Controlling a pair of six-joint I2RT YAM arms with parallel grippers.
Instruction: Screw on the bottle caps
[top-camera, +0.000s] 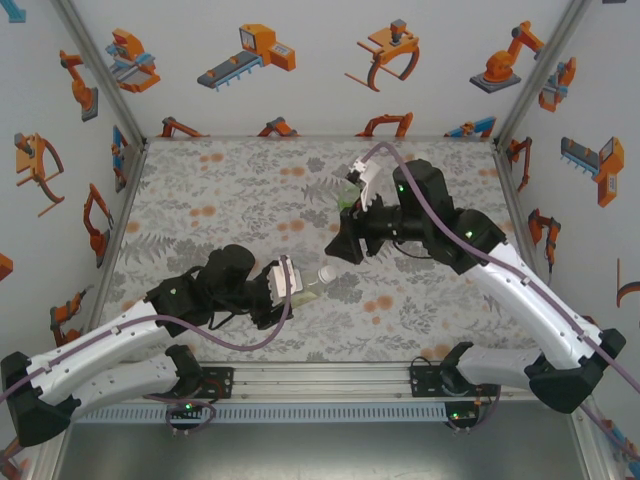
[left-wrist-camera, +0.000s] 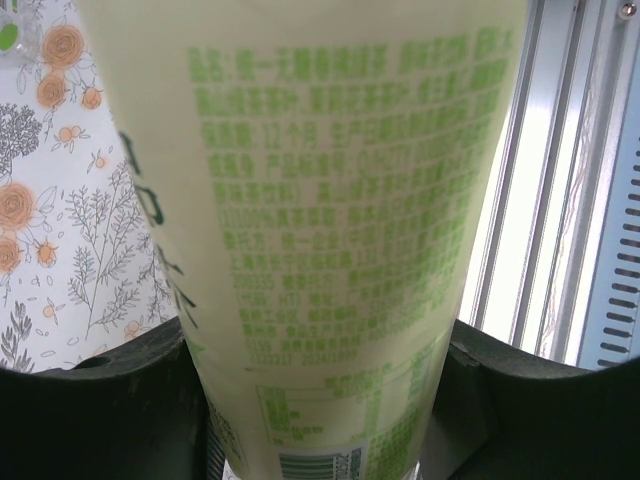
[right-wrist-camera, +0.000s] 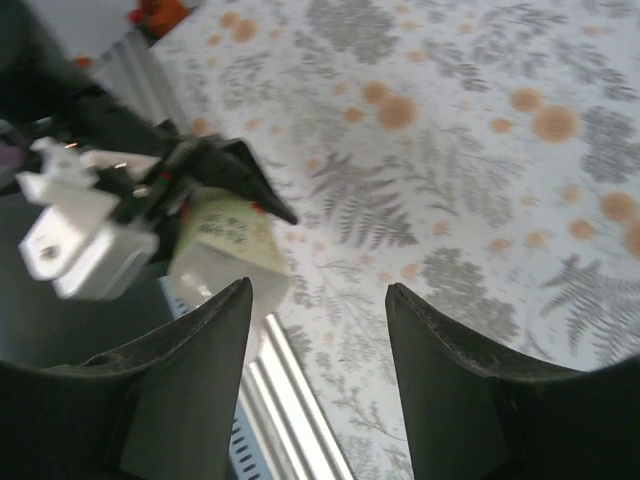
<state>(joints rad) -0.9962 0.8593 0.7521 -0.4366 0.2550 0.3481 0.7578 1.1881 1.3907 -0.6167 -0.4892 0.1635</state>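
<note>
Robot lab test cell: aluminium frame, white walls printed with orange robot pictures, 2 arms bolted at a floral-covered table.

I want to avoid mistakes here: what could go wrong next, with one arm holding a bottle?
1. The right gripper is open and empty, so it may close on nothing.
2. It stands close to the left gripper, so the two could collide.
3. The bottle is clamped at its label; twisting at the neck might turn it in the grip.
</note>
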